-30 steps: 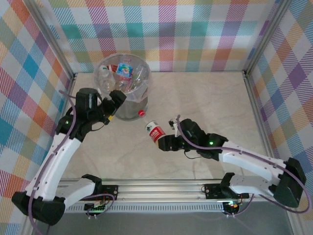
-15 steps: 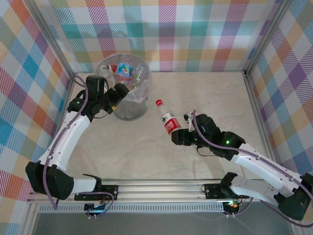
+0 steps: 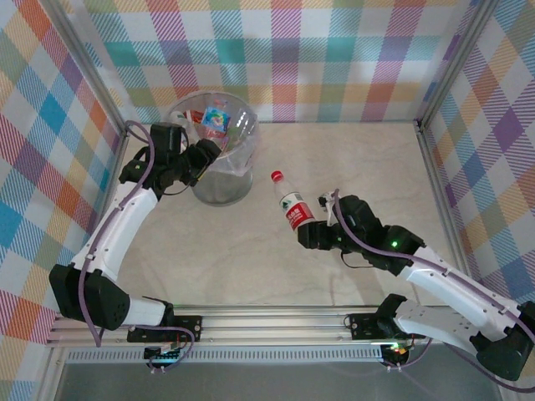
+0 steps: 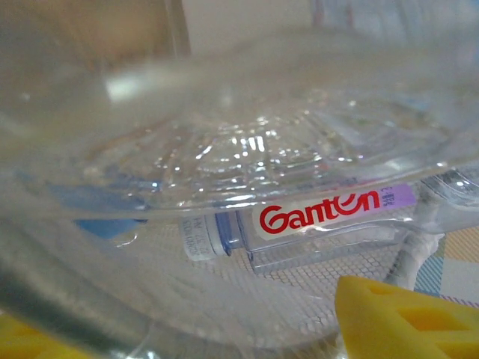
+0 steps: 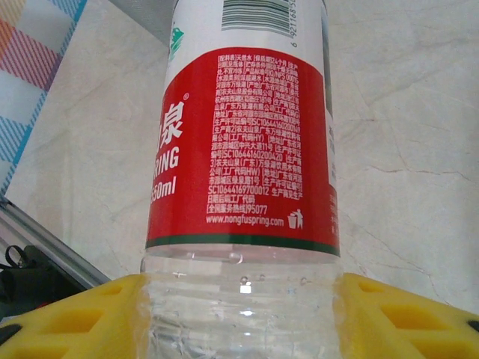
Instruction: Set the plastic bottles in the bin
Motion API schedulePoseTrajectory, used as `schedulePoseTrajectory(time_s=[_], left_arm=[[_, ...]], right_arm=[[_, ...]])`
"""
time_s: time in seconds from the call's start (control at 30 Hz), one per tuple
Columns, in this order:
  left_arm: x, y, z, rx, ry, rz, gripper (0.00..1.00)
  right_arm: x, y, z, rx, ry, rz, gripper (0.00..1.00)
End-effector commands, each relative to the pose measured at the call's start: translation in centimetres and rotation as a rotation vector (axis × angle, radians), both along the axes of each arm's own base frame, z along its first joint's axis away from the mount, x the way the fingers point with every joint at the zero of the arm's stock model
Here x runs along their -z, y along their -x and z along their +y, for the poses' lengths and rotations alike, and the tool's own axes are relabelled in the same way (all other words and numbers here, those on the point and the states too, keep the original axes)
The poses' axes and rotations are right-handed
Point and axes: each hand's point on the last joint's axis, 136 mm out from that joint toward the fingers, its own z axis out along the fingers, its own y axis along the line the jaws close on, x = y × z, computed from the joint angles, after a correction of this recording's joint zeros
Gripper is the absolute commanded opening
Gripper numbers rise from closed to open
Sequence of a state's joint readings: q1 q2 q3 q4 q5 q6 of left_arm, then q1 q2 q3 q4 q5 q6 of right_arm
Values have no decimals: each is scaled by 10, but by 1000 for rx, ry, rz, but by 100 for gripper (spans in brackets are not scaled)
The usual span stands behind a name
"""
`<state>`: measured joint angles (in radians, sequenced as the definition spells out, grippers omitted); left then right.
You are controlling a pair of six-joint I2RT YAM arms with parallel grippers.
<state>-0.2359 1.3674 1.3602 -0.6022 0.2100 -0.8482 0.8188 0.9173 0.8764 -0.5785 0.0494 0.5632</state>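
While the right arm carries one bottle toward the bin, hazards run from largest item to smallest. Table (image 3: 351, 167): bare pale surface, where a dropped bottle would roll. Bin (image 3: 221, 190): at 10 o'clock on the table, already holding several plastic bottles (image 3: 213, 119); light and translucent, it could slide or tip if its rim is dragged. Held bottle (image 3: 290, 205): red-labelled, near the table's centre, cap toward 11 o'clock, well apart from the bin. Right pincer (image 3: 311, 234): clamped on the bottle's clear base end alone, so the long body may swing or slip from the yellow pads (image 5: 404, 314). Left pincer (image 3: 205, 154): at the bin's rim, 8 o'clock side; its wrist view shows the wall close, a Ganten bottle (image 4: 329, 213) behind it, but whether the jaws pinch the rim cannot be told. Judged risk: this arm crowds the approach, so the bottle may strike it and fall outside
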Motion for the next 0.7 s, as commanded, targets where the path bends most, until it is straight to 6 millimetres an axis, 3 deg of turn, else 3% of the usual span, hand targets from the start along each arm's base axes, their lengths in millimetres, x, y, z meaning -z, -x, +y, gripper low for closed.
schedulePoseTrajectory(time_s=[0.0,0.13,0.47,0.67], left_arm=[[-1,-1,1,22,1,-7,59],[-5,2,2,68,-11,-2,44],[7,15,9,233,-18,85,41],[13,11,9,378,-34,131,35]], right_arm=[[-26,-4,-3,-7,-15,-60,58],[-43,-12,-6,-6,-9,-99,58],[-82,-32,5,-60,-68,-160,58],[-102,-58,15,-69,-89,-195,58]])
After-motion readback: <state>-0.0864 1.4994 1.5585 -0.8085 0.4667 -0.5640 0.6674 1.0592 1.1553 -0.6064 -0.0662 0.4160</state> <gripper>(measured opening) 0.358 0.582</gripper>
